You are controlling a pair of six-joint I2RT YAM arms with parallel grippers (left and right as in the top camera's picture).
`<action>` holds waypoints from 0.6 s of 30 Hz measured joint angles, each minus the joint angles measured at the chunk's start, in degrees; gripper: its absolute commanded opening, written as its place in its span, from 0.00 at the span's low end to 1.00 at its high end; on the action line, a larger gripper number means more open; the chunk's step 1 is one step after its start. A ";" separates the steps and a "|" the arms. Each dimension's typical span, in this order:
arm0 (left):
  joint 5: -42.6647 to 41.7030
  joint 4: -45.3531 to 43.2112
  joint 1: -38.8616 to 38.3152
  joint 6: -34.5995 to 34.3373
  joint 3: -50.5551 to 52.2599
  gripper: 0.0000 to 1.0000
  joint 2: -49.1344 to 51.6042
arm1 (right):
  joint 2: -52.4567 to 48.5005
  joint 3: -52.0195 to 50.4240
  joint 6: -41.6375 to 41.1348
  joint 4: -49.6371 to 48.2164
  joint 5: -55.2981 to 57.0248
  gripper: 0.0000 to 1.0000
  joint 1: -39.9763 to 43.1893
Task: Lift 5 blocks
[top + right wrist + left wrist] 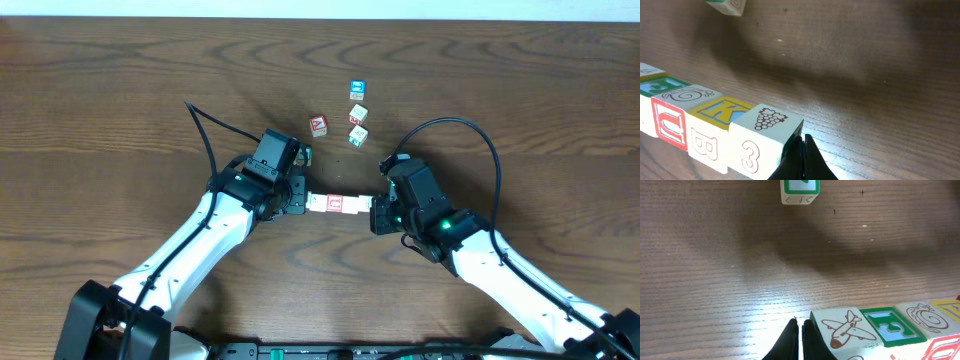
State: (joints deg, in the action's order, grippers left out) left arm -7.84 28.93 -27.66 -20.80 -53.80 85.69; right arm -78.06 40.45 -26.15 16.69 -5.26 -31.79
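A straight row of blocks point(335, 204) lies end to end between my two grippers. My left gripper point(298, 198) is shut, and its fingertips point(800, 330) press the end face of the airplane block point(845, 327). A green-letter block point(888, 326) and a swirl block point(922, 318) follow in that row. At the other end my right gripper point(373, 213) is also shut, its tips point(802, 145) against the grapes-and-3 block point(767, 137). Beside that one sit the yellow K block point(717, 117) and the red-outlined U block point(670, 125). The row is held up off the table.
Loose cubes sit farther back: a red-faced cube point(318, 125), a blue-faced cube point(356, 90), and two pale ones point(358, 114) point(357, 134). A green-faced cube point(800, 191) lies close to my left wrist. Black cables arc over both arms.
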 measured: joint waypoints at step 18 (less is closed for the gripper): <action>-0.09 0.09 0.00 -0.42 0.00 0.07 -0.63 | 1.25 0.52 -0.02 0.37 0.81 0.01 0.00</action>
State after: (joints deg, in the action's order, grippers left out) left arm -7.92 29.02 -27.66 -21.21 -53.80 85.06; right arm -76.82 40.97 -26.17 17.06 -4.45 -31.79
